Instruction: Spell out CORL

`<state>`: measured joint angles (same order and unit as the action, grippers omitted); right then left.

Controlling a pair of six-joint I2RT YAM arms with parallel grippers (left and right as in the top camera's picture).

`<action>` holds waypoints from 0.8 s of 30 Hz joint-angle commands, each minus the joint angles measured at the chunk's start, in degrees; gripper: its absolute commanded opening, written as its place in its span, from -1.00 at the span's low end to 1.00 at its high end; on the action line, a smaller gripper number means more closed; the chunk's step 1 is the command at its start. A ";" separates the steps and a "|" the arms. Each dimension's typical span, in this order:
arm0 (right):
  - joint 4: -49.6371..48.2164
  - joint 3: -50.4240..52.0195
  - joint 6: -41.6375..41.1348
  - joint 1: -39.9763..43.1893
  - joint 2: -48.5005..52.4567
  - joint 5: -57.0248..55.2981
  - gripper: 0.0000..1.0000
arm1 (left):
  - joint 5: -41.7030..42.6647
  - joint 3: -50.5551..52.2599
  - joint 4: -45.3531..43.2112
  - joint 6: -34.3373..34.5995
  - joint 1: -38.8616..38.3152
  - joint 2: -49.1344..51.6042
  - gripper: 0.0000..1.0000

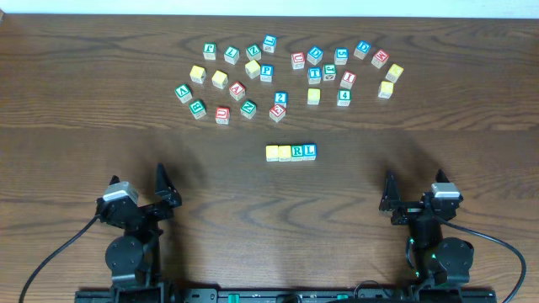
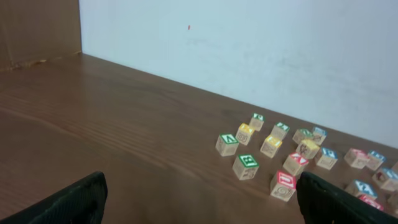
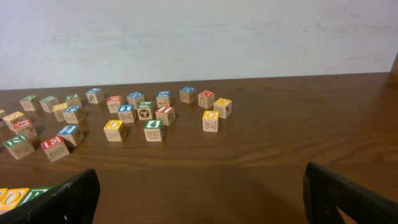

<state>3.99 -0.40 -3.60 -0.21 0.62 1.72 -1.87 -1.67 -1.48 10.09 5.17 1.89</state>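
Four small wooden cubes stand side by side in a row at mid-table: two yellow tops, then a green R and a blue L. The right wrist view catches the row's yellow tops at its lower left corner, partly behind a finger. My left gripper is moving near the front left edge, open and holding nothing, well away from the row. In its own view the left gripper has bare wood and scattered cubes beyond its fingers. My right gripper sits at the front right, likewise open and holding nothing.
Several other letter and number cubes lie scattered across the back of the table, also in the left wrist view and the right wrist view. A white wall rises behind the table's far edge.
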 commanded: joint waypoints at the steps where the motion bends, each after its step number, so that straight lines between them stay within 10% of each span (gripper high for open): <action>1: 0.24 0.09 0.68 0.50 -0.33 0.35 0.99 | -0.57 1.46 2.34 -3.04 0.28 -1.84 0.91; 24: 0.24 0.09 0.68 0.50 -0.31 0.35 0.98 | -0.55 1.44 5.49 -3.45 0.28 -1.55 0.91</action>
<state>4.01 -0.40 -3.60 -0.21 0.62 1.72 -1.65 -1.06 1.30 7.42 5.17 0.62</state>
